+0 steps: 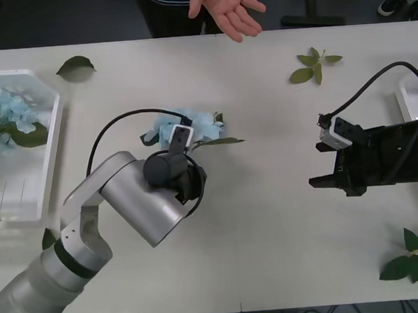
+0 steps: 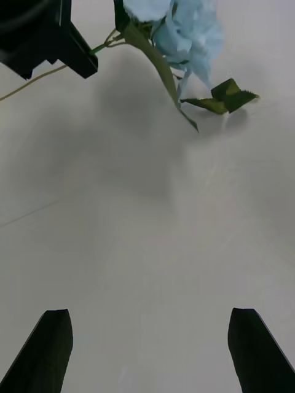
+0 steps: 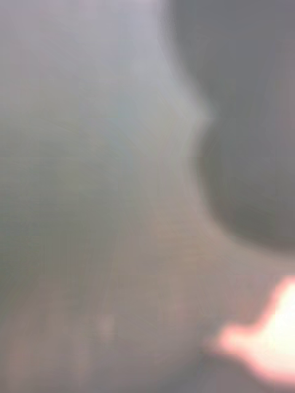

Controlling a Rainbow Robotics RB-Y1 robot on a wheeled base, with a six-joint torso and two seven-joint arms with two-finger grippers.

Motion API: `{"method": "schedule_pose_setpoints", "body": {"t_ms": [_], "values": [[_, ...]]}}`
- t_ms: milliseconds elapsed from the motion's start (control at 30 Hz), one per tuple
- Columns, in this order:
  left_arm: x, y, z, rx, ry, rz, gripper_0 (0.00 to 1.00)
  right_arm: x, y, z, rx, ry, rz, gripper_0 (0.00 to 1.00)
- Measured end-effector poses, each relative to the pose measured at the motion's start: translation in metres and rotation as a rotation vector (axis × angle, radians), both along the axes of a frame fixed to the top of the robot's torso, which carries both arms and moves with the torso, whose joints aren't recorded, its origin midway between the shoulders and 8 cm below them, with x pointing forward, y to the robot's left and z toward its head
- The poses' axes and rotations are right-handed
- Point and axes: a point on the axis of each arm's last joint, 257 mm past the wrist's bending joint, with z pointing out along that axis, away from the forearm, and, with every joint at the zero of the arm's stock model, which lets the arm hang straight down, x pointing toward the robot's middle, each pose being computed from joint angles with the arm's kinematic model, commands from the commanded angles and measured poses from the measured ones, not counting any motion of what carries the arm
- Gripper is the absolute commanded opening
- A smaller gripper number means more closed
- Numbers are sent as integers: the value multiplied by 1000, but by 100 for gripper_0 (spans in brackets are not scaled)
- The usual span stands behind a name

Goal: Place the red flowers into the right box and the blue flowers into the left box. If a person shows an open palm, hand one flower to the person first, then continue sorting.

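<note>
Palm [image 1: 230, 12] up at the far edge of the bench [image 1: 269, 216], the person's hand asks for a flower before sorting goes on. That likely explains the left arm's pose: its wrist is turned toward the far edge, and the left claw [image 1: 181, 138] sits at the blue flower [image 1: 193, 128] in the middle of the bench. It is clenched on the stem.

The right claw [image 1: 325, 165] waits released and empty, raised over bare bench near the right box [image 1: 409, 105], its fingers [image 2: 49, 350] wide apart and pointed at the flower.

Another blue flower [image 1: 4, 109] already lies in the left box [image 1: 52, 145].

Between flower and hand the bench is open; loose leaf sprigs [image 1: 315, 63] lie off to the side, clear of a straight reach.
</note>
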Motion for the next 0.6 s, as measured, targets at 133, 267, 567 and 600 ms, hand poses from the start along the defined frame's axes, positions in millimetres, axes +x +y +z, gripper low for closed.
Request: {"method": "schedule_pose_setpoints", "body": {"t_ms": [133,267,567,600], "values": [[-8,-5,35,-24,-86,-67,0,0,0,0,0,0,0,73],[-24,-13,68,-13,-179,-171,0,0,0,0,0,0,0,73],[-30,-44,160,-280,-434,-282,0,0,0,0,0,0,0,74],[-28,-48,168,-313,-451,-283,0,0,0,0,0,0,0,73]]}}
